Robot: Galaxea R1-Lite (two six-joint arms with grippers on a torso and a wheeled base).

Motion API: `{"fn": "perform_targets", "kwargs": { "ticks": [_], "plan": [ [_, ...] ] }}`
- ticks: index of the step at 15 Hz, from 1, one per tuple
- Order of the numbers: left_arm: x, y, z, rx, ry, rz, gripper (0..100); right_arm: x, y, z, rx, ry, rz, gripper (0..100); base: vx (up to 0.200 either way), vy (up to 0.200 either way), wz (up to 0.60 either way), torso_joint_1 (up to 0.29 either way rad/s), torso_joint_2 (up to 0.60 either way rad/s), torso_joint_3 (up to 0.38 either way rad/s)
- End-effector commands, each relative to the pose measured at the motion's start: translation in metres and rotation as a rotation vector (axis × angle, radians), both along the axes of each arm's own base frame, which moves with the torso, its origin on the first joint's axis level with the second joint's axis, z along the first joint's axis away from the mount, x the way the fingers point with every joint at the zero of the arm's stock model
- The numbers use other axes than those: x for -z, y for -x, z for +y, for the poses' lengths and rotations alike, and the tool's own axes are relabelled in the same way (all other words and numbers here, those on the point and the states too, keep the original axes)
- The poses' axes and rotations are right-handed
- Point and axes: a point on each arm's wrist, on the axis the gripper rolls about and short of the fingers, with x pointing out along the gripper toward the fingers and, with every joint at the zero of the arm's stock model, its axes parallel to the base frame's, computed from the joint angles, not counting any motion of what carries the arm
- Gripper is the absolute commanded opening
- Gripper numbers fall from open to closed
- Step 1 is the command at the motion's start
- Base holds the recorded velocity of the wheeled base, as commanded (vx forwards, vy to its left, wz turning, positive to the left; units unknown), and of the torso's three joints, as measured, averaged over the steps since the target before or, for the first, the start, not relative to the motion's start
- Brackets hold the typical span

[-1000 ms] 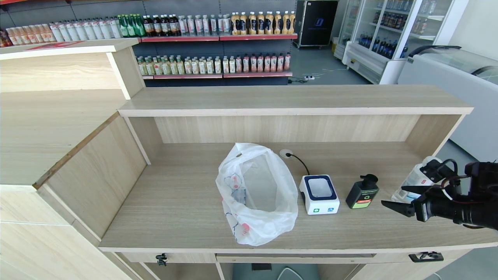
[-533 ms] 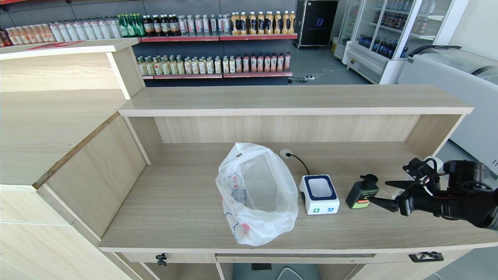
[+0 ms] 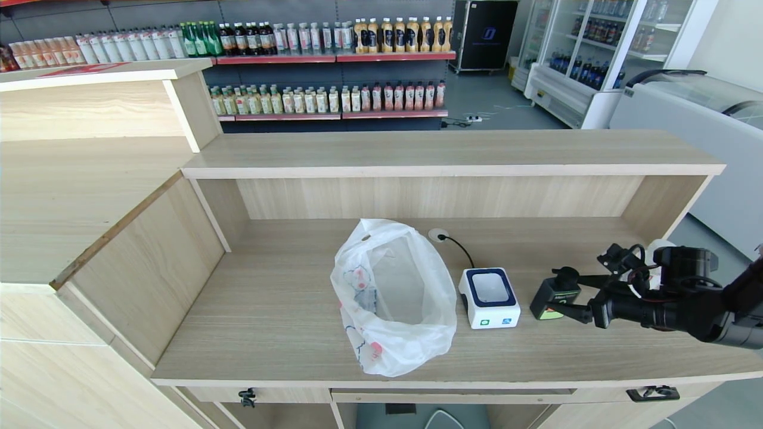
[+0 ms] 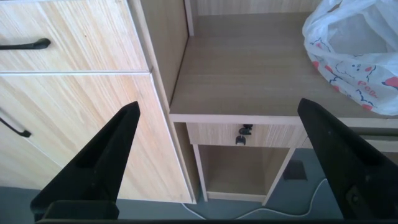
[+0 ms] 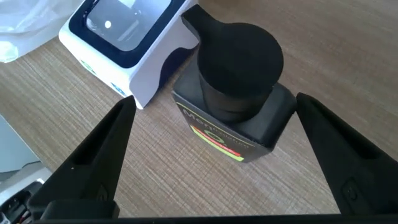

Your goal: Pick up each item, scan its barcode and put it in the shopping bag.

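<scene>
Black bottle (image 5: 239, 68) between parted right jaws

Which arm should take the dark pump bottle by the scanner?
Right. Its open end effector flanks the dark green square bottle with black pump top; the left end effector is before the wooden counter's opposite end, beyond the white plastic bag.

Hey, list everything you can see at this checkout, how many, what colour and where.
counter: one, light wood, foreground
shopping bag: one, white, printed, mid-counter
scanner: one, white and navy, right of the bag
pump bottle: one, black, right of the scanner
white bottle: one, partly hidden, counter's right end
drink bottles: many, mixed colours, shelves behind
right gripper: one, black, open, straddling the pump bottle
left gripper: one, black, open, raised before the counter
</scene>
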Motion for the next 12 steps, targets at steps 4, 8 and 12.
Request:
{"fn": "perform_targets", "kwargs": {
  "ticks": [4, 8, 12],
  "plan": [
    [0.000, 0.000, 0.000, -0.001, 0.000, 0.000, 100, 0.010, -0.005, 0.010, -0.035, -0.001, 0.018, 100, 0.000, 0.000, 0.00, 0.000, 0.00, 0.000],
    [0.000, 0.000, 0.000, 0.000, 0.000, 0.000, 100, 0.017, -0.006, 0.014, -0.049, -0.003, 0.030, 100, 0.000, 0.000, 0.00, 0.000, 0.00, 0.000],
    [0.000, 0.000, 0.000, -0.001, 0.000, 0.000, 100, 0.022, -0.001, 0.018, -0.065, 0.002, 0.046, 100, 0.000, 0.000, 0.00, 0.000, 0.00, 0.000]
  ]
}}
